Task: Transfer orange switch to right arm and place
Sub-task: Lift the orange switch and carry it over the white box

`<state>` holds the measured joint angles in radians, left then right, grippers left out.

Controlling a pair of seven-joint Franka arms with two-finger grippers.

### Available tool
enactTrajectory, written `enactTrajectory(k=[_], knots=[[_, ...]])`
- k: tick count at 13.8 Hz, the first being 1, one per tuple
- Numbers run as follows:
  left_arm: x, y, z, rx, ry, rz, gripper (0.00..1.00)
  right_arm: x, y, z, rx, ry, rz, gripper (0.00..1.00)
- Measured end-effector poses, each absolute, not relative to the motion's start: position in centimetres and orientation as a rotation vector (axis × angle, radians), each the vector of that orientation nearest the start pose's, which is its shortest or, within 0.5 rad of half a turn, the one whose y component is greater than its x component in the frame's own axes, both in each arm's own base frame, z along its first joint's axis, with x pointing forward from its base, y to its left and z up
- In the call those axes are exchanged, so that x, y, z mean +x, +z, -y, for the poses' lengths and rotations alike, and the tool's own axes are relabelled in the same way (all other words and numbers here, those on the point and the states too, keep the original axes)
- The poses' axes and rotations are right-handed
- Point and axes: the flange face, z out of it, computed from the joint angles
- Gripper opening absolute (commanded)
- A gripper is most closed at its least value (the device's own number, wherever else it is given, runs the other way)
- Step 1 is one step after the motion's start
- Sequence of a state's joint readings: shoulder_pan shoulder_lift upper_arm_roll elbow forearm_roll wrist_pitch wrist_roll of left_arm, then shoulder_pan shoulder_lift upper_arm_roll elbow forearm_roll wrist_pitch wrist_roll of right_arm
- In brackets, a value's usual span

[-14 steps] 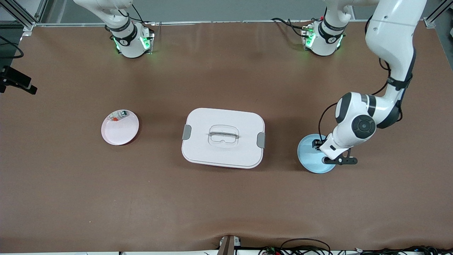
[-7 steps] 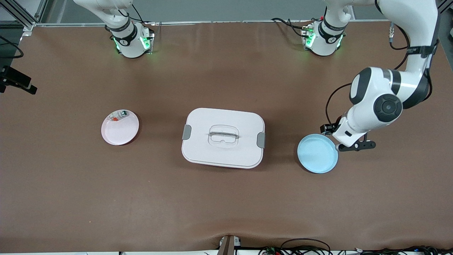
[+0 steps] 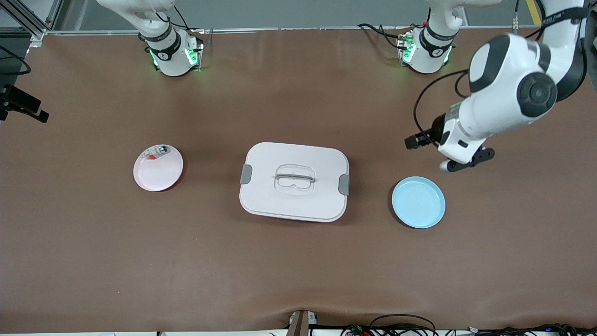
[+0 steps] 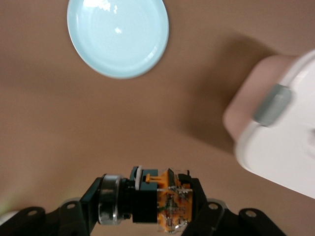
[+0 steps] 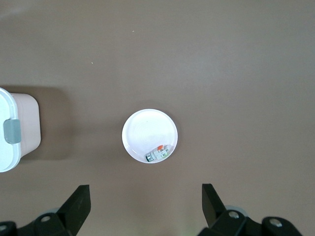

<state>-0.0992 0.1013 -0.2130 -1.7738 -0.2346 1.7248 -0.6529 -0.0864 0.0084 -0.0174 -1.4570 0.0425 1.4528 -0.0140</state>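
Brown tabletop [image 3: 298, 261]. My left pincer [image 4: 147, 199] clenches the orange switch [image 4: 160, 199], raised above bare tabletop at one o'clock from the blue plate [image 3: 418, 202], presumably for handover. Right pincer [image 5: 145, 206] waits released, high over the white plate [image 5: 150, 135].

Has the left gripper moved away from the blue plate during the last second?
Yes. The left gripper, shut on the orange switch, has risen off the blue plate and now hangs over bare table toward the bases.

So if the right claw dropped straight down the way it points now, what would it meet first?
Probably the white plate holding a small whitish part: the open right claw looks almost straight down on it, though it may land on bare table just beside.
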Motion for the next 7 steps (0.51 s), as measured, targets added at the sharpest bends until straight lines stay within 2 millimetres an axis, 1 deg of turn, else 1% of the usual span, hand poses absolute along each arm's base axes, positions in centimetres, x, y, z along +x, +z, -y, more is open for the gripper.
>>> enactTrajectory(k=[2, 3, 5, 7], knots=[[53.7, 52.2, 22.3, -3.210, 0.420, 0.746, 0.32, 54.1, 66.5, 5.2, -3.096, 0.009, -0.135, 1.00], [53.3, 53.5, 23.7, -3.218, 0.426, 0.792, 0.32, 54.1, 66.6, 5.4, -3.096, 0.007, -0.138, 1.00], [52.6, 55.2, 26.1, -3.222, 0.451, 0.904, 0.32, 54.0, 66.6, 5.5, -3.098, 0.006, -0.141, 1.00], [51.8, 56.4, 28.4, -3.186, 0.495, 1.063, 0.32, 54.0, 66.6, 5.5, -3.106, 0.007, -0.140, 1.00]])
